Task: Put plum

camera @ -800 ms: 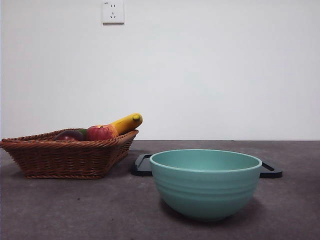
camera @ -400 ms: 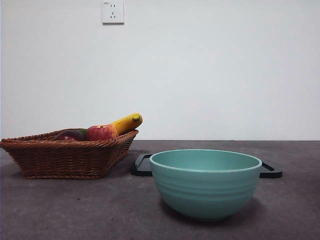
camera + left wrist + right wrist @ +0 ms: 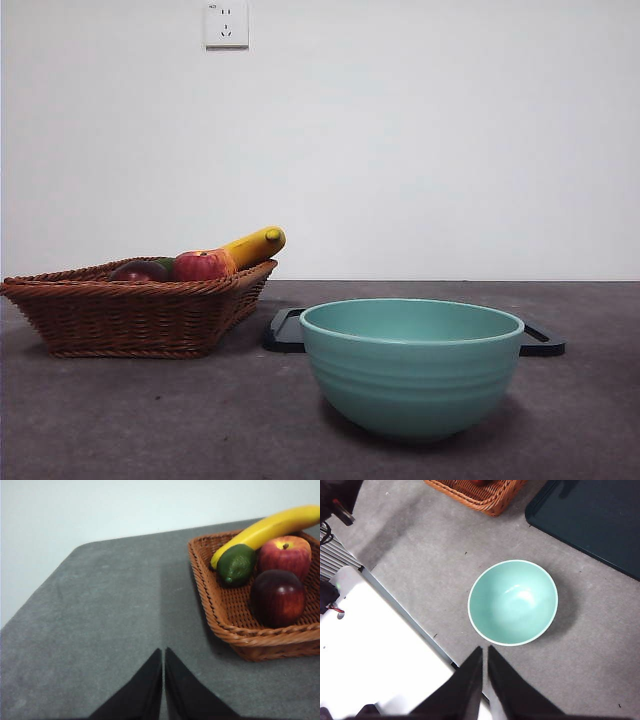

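Note:
The plum (image 3: 278,598) is dark maroon and glossy and lies in the wicker basket (image 3: 227,625) beside a red-and-yellow apple (image 3: 285,555). In the front view its top (image 3: 138,271) just shows above the basket rim (image 3: 130,290). My left gripper (image 3: 163,656) is shut and empty above bare table, apart from the basket. My right gripper (image 3: 484,652) is shut and empty, high above the table near the teal bowl (image 3: 513,602). Neither arm shows in the front view.
The basket also holds a banana (image 3: 265,530) and a dark green fruit (image 3: 236,564). The teal bowl (image 3: 411,365) stands at the front, with a dark tray (image 3: 285,330) behind it. The table edge (image 3: 410,615) runs near the bowl.

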Available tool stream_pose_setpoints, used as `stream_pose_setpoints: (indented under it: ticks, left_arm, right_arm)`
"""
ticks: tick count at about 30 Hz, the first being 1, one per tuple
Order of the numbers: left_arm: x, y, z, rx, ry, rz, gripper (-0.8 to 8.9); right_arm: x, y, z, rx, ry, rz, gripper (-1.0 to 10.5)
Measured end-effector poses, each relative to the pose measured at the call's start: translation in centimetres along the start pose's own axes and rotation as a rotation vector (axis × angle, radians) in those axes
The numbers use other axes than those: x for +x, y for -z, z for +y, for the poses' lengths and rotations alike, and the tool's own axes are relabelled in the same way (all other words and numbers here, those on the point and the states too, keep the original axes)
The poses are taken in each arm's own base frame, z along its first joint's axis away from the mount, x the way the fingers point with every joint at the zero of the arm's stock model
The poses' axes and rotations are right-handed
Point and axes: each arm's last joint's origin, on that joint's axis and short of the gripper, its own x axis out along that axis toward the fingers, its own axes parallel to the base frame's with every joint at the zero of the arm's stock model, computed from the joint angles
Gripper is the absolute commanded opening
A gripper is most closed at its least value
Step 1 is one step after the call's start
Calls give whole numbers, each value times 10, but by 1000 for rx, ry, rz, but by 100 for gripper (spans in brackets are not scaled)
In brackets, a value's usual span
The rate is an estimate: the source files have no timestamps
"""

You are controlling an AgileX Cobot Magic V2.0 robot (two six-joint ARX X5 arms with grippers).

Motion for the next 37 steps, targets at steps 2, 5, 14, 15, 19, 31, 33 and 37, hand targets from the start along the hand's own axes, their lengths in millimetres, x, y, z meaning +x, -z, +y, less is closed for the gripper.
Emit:
stream_pose_setpoints:
  ticks: [2,5,14,15,19,31,33,37]
  left_arm:
    - [0,0,0,-9,0,0,7]
    - [0,0,0,-21,0,0,7]
    - [0,0,0,-26,0,0,7]
    - [0,0,0,-26,0,0,7]
    - [0,0,0,-26,0,0,7]
    - [0,0,0,-26,0,0,7]
    - [0,0,0,-26,0,0,7]
    - [0,0,0,-26,0,0,7]
  right_arm:
    - [0,0,0,0,0,0,7]
    - [0,0,0,0,0,0,7]
    - [0,0,0,0,0,0,7]
    - [0,0,0,0,0,0,7]
    - [0,0,0,0,0,0,7]
    - [0,0,0,-2,2,0,7]
    - [0,0,-1,-27,19,-8,7]
    - [-10,-7,-7,-83,170,-147,7]
